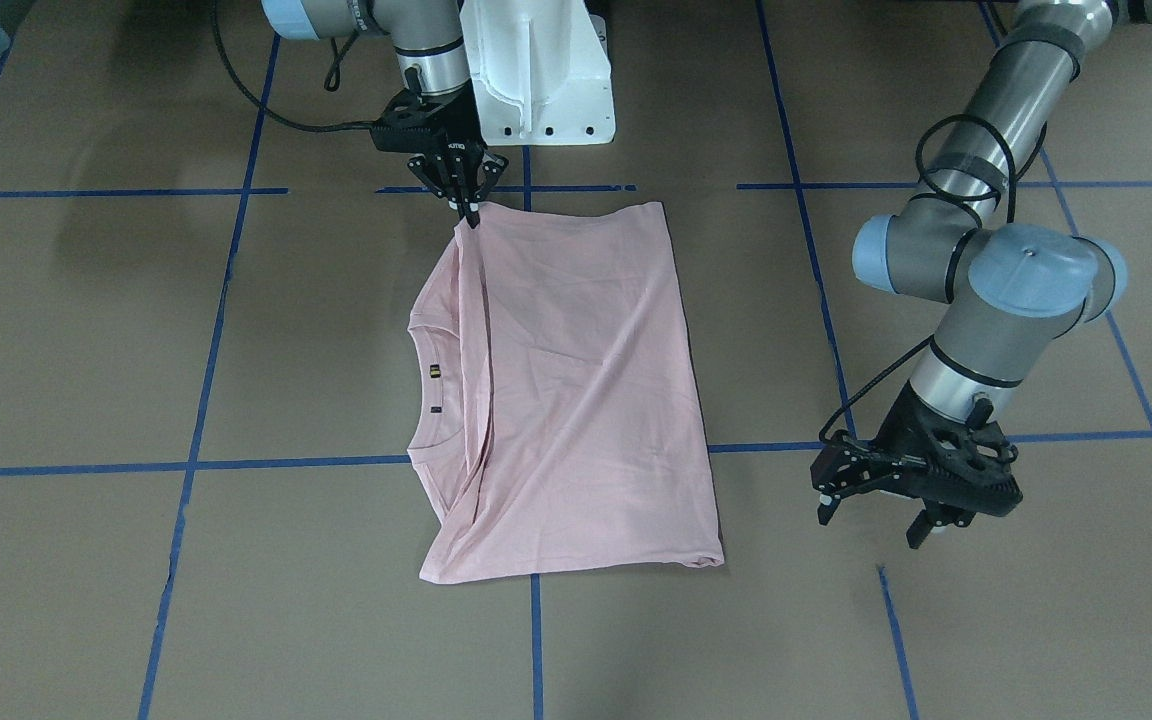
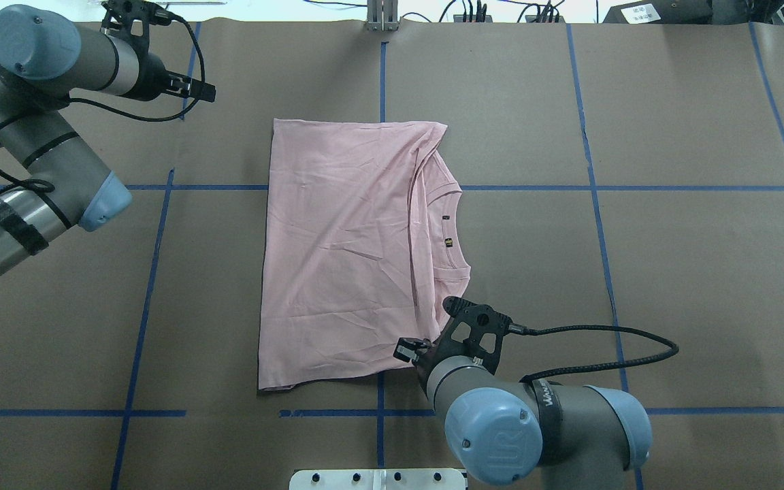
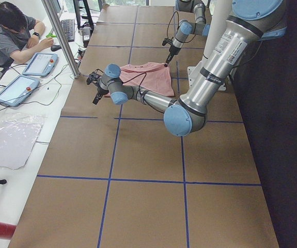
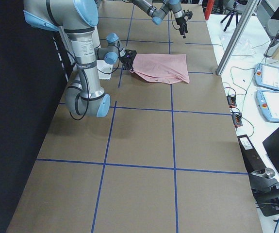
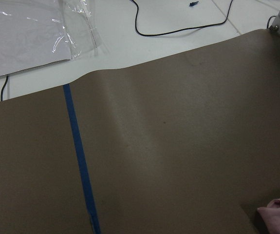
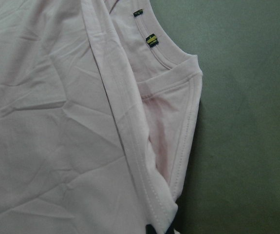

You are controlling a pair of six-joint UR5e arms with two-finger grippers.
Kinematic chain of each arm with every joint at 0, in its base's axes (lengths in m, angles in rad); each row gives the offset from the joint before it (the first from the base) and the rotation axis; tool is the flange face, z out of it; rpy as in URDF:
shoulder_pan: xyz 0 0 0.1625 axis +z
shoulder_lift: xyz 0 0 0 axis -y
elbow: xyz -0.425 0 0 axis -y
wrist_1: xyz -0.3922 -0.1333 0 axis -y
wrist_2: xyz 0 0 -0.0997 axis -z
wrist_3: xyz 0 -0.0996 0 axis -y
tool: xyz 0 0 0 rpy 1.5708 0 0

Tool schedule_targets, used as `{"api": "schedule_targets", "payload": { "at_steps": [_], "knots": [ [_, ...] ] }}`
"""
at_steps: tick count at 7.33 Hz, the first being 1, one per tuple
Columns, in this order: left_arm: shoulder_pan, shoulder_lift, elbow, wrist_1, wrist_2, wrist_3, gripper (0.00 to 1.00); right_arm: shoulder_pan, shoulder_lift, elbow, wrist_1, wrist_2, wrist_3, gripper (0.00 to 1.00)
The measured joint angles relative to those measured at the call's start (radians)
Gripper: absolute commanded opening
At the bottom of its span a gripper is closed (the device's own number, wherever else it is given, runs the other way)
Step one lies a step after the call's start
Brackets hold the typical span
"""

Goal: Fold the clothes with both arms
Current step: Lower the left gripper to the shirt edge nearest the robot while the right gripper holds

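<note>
The clothes are one pale pink T-shirt (image 1: 576, 390), lying folded on the brown table with its plain side up. Its ribbed neck (image 1: 426, 385) and a small label face the robot's right. My right gripper (image 1: 471, 213) is shut on the shirt's corner nearest the robot's base, and the cloth there is lifted slightly. In the right wrist view the T-shirt (image 6: 57, 122) fills about the left two-thirds of the frame, with a dark fingertip at the bottom edge. My left gripper (image 1: 873, 520) hangs open and empty above the table, well away from the shirt's far hem side. In the overhead view the left gripper (image 2: 200, 88) is at the far left.
The white pedestal (image 1: 536, 70) stands right behind the held corner. Blue tape lines (image 1: 206, 400) grid the brown table cover. A person (image 3: 9, 36) sits at a side desk with tablets (image 3: 14, 90). A clear plastic bag (image 5: 28, 34) lies beyond the table's far edge.
</note>
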Motion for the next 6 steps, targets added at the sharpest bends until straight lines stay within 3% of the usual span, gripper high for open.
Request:
{"api": "schedule_targets", "payload": {
  "at_steps": [2,4,5,6],
  "knots": [
    [0.106,0.159,-0.232,0.0,-0.014,-0.173,1.0,-0.017,-0.001,0.007,-0.002,-0.017,0.01,0.0],
    [0.281,0.342,-0.482,0.02,0.075,-0.386,1.0,-0.019,-0.002,0.015,-0.003,-0.02,0.012,0.0],
    [0.374,0.389,-0.564,0.063,0.14,-0.491,0.93,-0.018,-0.003,0.016,-0.003,-0.021,0.011,0.0],
    [0.463,0.409,-0.611,0.107,0.205,-0.597,0.72,-0.018,-0.004,0.016,-0.003,-0.021,0.011,0.0]
  ]
}}
